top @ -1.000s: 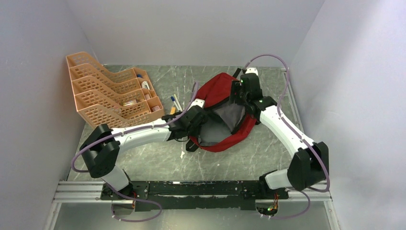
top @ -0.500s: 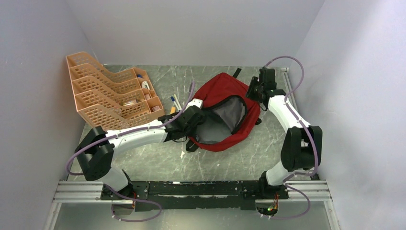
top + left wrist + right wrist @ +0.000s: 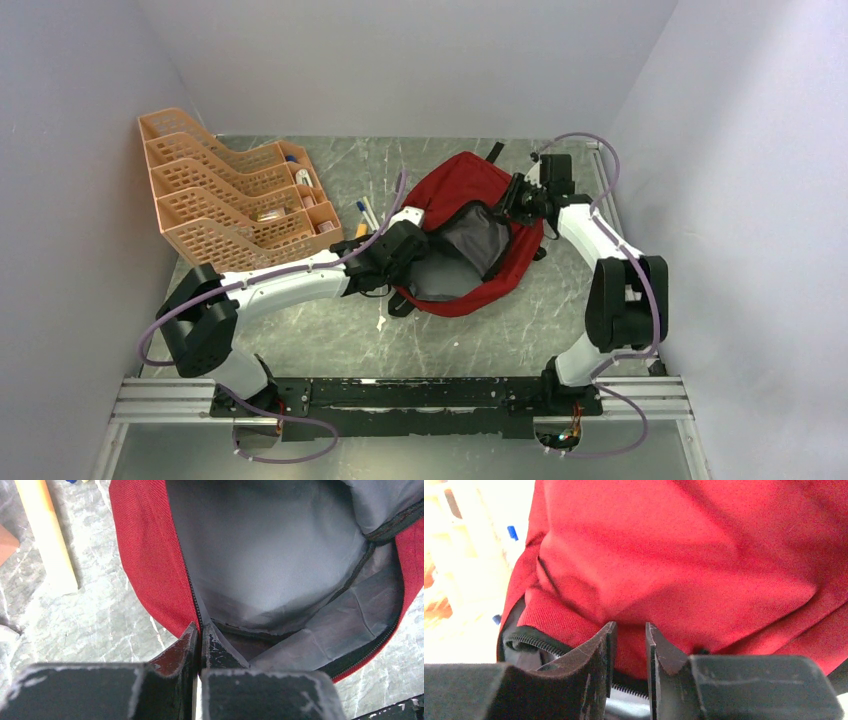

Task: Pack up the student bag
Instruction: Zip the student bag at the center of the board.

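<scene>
The bag (image 3: 462, 185) lies open right of centre in the overhead view. The left claw (image 3: 201, 632) is clamped on its zipper rim, likely to hold the mouth wide. The right claw (image 3: 626, 630), slightly parted, noses the opposite edge.

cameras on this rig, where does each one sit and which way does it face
Top external: above and behind the arms, looking down on the table and the student bag; both arms and their bases show.
Left wrist: on the left arm, looking into the bag's grey lining; the left gripper pinches its rim.
Right wrist: on the right arm, facing the bag's red outside; the right gripper shows, fingers slightly apart.
Shared: all three see the bag.
</scene>
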`<action>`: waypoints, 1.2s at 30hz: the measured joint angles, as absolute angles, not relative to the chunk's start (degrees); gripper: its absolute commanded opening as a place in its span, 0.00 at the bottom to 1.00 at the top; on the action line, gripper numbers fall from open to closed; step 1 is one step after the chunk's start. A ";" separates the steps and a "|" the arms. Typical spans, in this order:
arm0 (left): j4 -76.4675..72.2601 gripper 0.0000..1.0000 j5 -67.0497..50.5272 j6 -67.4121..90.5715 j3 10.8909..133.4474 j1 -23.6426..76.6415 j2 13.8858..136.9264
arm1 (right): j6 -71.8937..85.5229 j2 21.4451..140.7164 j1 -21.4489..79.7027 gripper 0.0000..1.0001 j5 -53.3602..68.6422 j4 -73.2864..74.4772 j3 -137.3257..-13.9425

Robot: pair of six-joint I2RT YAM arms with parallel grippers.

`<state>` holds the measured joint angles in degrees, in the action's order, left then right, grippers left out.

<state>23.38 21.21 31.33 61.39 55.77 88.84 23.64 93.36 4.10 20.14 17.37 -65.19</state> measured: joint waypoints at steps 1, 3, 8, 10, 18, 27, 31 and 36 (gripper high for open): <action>23.35 0.05 21.06 31.35 61.39 55.77 88.84 | 24.36 92.16 4.34 0.31 21.23 16.97 -63.68; 23.29 0.05 20.56 31.38 61.39 55.77 88.84 | 25.69 89.10 5.19 0.31 22.57 16.36 -60.60; 23.00 0.05 20.05 31.35 61.39 55.77 88.84 | 28.67 80.42 10.61 0.31 23.68 15.42 -55.44; 23.00 0.05 19.94 31.35 61.39 55.77 88.84 | 29.85 77.60 13.15 0.31 24.56 14.90 -53.95; 22.72 0.05 19.33 31.38 61.39 55.77 88.95 | 33.58 71.48 21.50 0.32 26.44 14.94 -47.55; 22.68 0.05 19.31 31.35 61.39 55.77 88.97 | 31.00 66.26 23.90 0.40 19.75 21.32 -50.78; 22.57 0.05 19.35 31.44 60.80 55.77 88.62 | 29.08 63.46 23.90 0.46 10.04 21.32 -55.31; 22.55 0.05 19.35 31.92 58.67 55.75 87.42 | 28.18 64.12 23.73 0.46 -1.48 17.63 -57.52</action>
<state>22.55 19.35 31.92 58.67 55.75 87.42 28.18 64.12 23.73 -1.48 17.63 -57.52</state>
